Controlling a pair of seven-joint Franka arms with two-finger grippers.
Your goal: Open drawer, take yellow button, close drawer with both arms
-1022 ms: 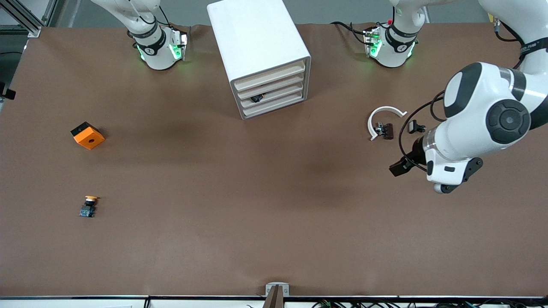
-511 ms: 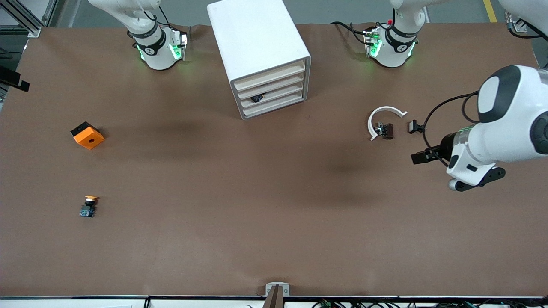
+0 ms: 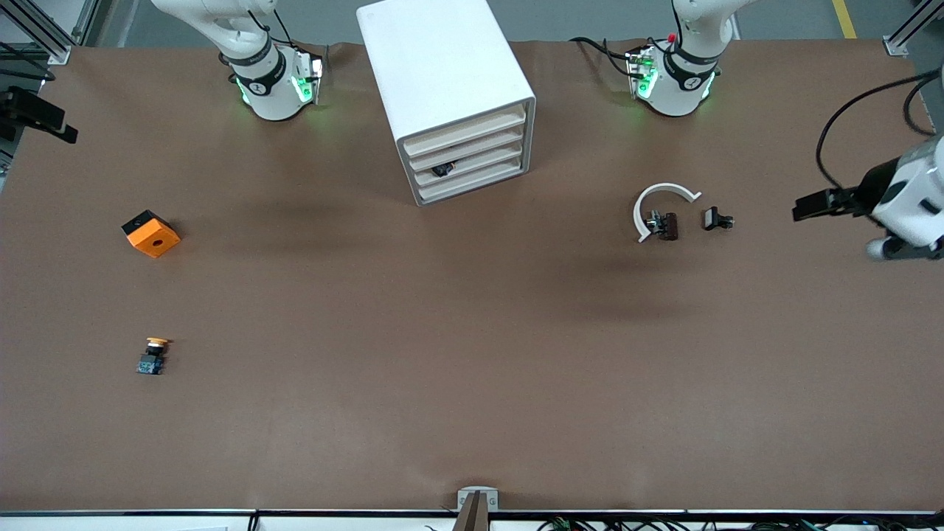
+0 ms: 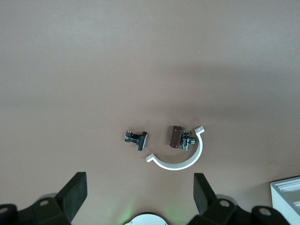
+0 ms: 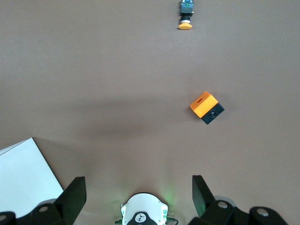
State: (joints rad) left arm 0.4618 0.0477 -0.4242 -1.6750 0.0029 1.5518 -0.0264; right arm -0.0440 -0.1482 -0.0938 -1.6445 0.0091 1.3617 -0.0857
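The white cabinet [image 3: 442, 88] stands between the arm bases with all drawers [image 3: 472, 158] shut, and a small dark thing [image 3: 442, 169] shows at one front. The button [image 3: 153, 354] lies on the bare table toward the right arm's end, nearer to the front camera than the orange cube [image 3: 150, 233]. It also shows in the right wrist view as the button [image 5: 186, 14]. My left gripper [image 3: 810, 206] hangs open and empty over the left arm's end of the table; the left gripper [image 4: 139, 187] holds nothing. My right gripper [image 3: 65, 133] is over the table's edge at the right arm's end; the right gripper [image 5: 138, 188] is open and empty.
A white arc with a dark clip [image 3: 660, 214] and a small black clip [image 3: 717, 219] lie on the table toward the left arm's end. They also show in the left wrist view, as the arc [image 4: 180, 157] and the small clip [image 4: 137, 138]. The orange cube [image 5: 206, 107] has a black side.
The left arm has swung away from the clips toward its end of the table. The right gripper has come into view at the table's edge. Nothing on the table moved.
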